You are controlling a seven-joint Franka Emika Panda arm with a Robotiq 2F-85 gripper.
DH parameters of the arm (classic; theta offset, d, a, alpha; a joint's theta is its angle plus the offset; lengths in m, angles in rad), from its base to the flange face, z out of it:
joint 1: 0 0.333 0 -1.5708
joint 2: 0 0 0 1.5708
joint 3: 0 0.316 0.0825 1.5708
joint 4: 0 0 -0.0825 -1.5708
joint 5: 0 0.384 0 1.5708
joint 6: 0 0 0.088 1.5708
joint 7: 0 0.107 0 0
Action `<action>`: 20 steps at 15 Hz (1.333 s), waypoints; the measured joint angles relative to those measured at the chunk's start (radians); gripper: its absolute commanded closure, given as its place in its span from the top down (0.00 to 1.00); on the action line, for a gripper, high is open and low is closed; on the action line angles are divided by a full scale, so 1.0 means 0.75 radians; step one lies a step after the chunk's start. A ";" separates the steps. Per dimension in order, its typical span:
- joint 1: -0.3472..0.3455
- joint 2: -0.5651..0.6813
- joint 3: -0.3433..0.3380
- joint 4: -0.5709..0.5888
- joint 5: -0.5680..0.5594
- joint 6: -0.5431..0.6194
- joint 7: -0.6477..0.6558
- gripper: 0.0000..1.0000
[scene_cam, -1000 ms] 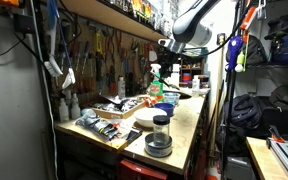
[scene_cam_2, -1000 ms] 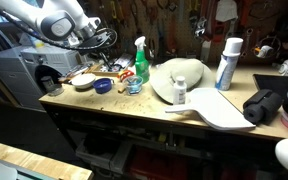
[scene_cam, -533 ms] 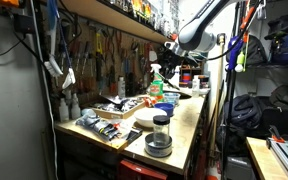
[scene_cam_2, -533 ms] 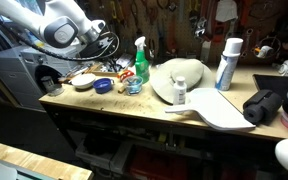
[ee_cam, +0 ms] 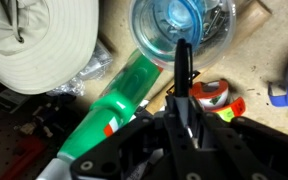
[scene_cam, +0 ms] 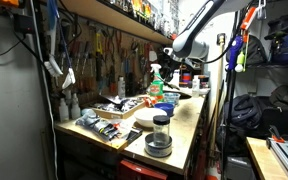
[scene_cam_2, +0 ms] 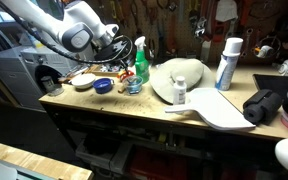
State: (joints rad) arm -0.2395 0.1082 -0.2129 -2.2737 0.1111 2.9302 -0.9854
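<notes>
The slim plastic spray bottle [ee_cam: 119,95] is bright green with white print, and the gripper [ee_cam: 180,112] is matt black. The round glass jar [ee_cam: 179,22] is clear with a blue tint; the wide-brimmed fabric hat [ee_cam: 44,40] is cream-white.

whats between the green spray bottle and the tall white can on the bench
A white hat lies between them, with a small white bottle at its front edge; an exterior view shows it.

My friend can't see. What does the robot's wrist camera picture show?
The black gripper reaches up from the bottom edge, holding a slim black object in front of a clear round jar. A green spray bottle runs slantwise beside it, and a white hat fills the upper left.
</notes>
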 measured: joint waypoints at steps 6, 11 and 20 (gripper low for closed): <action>-0.027 0.136 0.011 0.096 0.066 0.048 -0.104 0.09; -0.100 0.188 0.068 0.135 0.147 0.024 -0.197 0.11; -0.200 0.165 0.156 0.151 0.279 -0.023 -0.326 0.92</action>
State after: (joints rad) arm -0.3894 0.2318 -0.0958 -2.1603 0.3204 2.9132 -1.2298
